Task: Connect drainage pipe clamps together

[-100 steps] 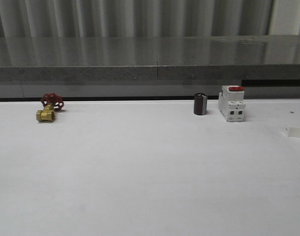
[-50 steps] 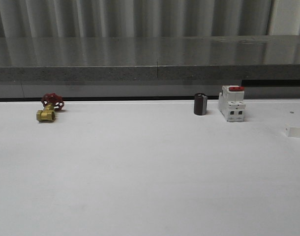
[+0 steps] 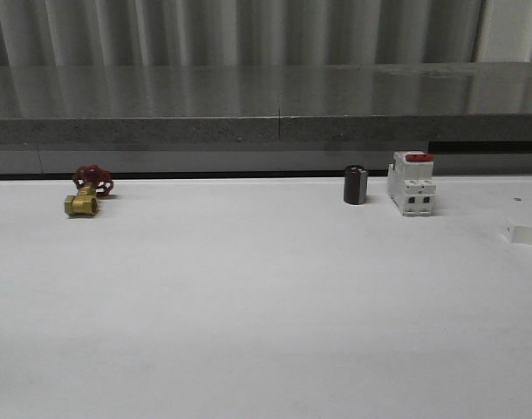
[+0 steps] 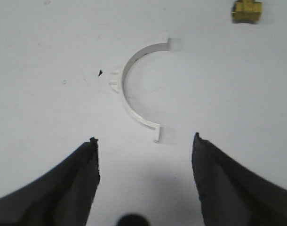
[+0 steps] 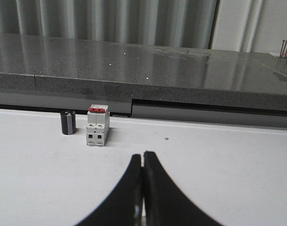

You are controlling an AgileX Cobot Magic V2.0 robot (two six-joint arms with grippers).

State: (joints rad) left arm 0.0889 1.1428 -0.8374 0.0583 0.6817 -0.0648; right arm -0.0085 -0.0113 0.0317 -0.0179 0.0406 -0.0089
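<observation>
Fingers of the left gripper (image 4: 146, 141) are spread wide right over 1 clamp half (image 4: 134, 92) lying flat on the white table (image 4: 228, 84). Drop straight, straddle the arc's middle, then squeeze. Right gripper (image 5: 143, 160) is pinched closed on nothing, facing the breaker (image 5: 97, 125) farther back.

Low frontal view; breaker (image 3: 412, 183) shared

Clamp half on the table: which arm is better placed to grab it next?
Left, likely. In its wrist view the left gripper is open, with the white clamp half lying flat on the table just ahead of its fingertips. The right gripper is shut, and faces the breaker and black cylinder.
</observation>
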